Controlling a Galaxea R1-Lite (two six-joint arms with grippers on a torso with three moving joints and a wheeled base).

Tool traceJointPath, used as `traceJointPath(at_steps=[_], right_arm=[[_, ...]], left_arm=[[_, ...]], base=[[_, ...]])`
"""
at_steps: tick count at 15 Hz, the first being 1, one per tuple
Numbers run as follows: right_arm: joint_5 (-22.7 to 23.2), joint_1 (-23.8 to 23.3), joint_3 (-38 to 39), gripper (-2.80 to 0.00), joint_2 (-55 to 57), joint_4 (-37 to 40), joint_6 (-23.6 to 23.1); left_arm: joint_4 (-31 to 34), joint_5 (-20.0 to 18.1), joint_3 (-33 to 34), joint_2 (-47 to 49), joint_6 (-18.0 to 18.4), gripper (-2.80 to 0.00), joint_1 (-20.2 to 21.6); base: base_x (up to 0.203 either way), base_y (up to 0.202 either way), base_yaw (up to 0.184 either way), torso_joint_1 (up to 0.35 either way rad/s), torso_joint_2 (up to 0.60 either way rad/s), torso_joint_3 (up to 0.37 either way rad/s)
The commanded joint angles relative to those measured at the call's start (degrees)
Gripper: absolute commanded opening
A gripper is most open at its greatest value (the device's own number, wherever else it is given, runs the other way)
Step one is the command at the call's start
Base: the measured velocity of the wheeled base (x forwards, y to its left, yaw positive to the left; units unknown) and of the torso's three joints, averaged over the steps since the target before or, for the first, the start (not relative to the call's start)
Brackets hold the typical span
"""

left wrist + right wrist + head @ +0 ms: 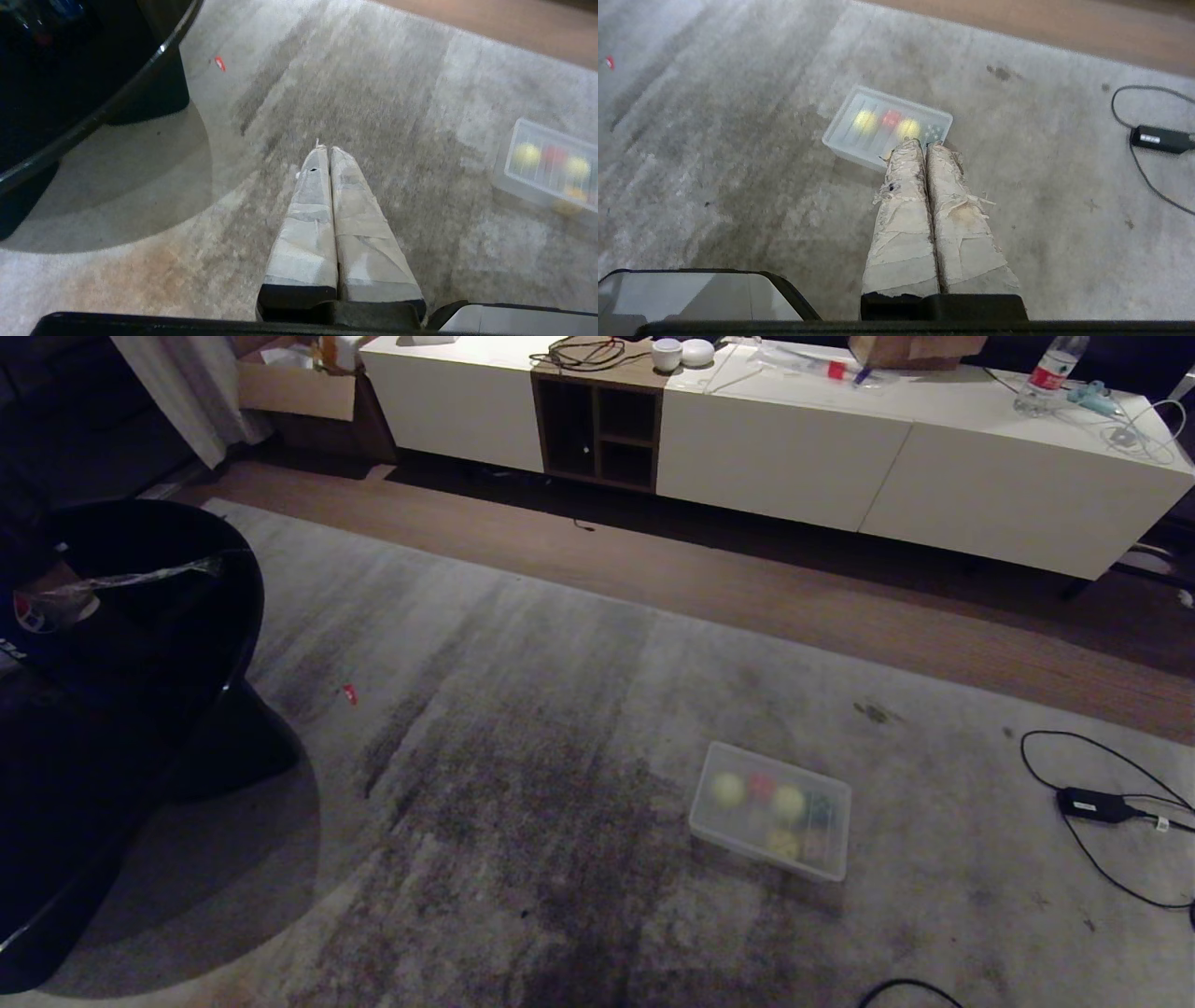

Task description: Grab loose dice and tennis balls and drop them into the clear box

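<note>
The clear box (702, 821) stands on the grey carpet, right of centre in the head view, and its top looks frosted and ribbed. Through it I make out two tennis balls (728, 789) (789, 803), a red die (761, 786), a dark green die (820, 810) and a yellow die (782, 843). No loose die or ball shows on the carpet. Neither arm is in the head view. My left gripper (328, 148) hangs shut and empty over bare carpet, with the box (509, 163) off to one side. My right gripper (924, 142) is shut and empty, its tips overlapping the box (836, 137) in its own view.
A black round table (140, 616) fills the left side. A long white sideboard (934, 457) runs along the back beyond a strip of wooden floor. A power adapter (1088, 803) with looping cable lies on the carpet at the right. A small red scrap (349, 693) lies near the table.
</note>
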Motion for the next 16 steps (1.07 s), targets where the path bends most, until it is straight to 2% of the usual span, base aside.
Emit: traceJointPath(at_steps=[1,16], right_arm=[[0.02,-0.03,-0.02,-2.8,0.1,0.0,0.0],[0.02,0.04,-0.02,-2.8,0.1,0.0,0.0]], left_arm=[[-0.01,0.05,0.09,0.09,-0.03,-2.8,-0.02],[-0.01,0.05,0.09,0.09,0.06,-2.8,-0.02]], base=[[0.0,0.0,0.0,0.0,0.01,0.209],[0.0,0.0,0.0,0.002,0.0,0.205]])
